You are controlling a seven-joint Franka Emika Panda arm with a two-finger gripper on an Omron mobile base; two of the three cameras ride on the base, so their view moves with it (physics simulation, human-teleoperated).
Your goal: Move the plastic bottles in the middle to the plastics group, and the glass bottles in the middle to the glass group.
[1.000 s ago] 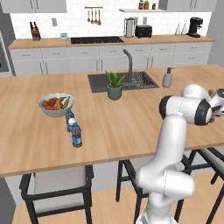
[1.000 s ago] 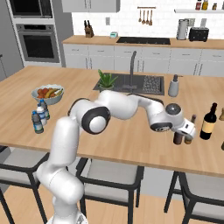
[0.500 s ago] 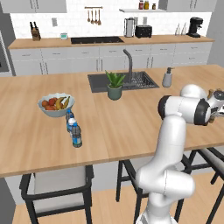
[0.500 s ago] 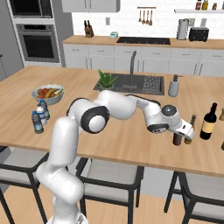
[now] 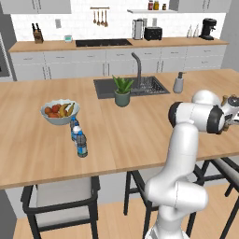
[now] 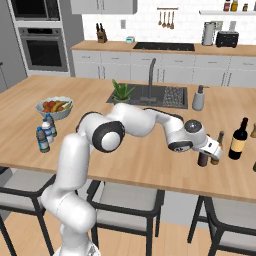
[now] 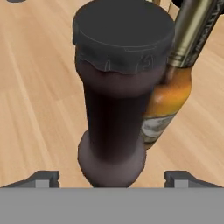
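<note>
Brown glass: the slim dark bottle (image 7: 113, 100) stands upright on the wooden counter (image 6: 150, 165), near the wine bottle (image 6: 239, 139) on the side toward the arm. The gripper (image 7: 112, 177) reaches in at a slant from the arm's side, jaws spread wide, one fingertip (image 7: 46, 177) on each side of the base and neither touching the glass. An amber bottle with a gilt neck (image 7: 168, 98) stands just beside the brown one, between it and the wine bottle; whether the two touch cannot be told.

Judged step: release at the glass group, apparently done. A good withdrawal would draw back along the gripper's slant with the jaws kept wide, so that no finger catches the cap or nudges the amber neighbour.

Count: three glass bottles, counting the wine bottle. Well apart from it, at the counter's other end, are the plastic water bottles (image 6: 42, 140): two are distinct, a third may be overlapped. There is one fruit bowl (image 6: 54, 106).
</note>
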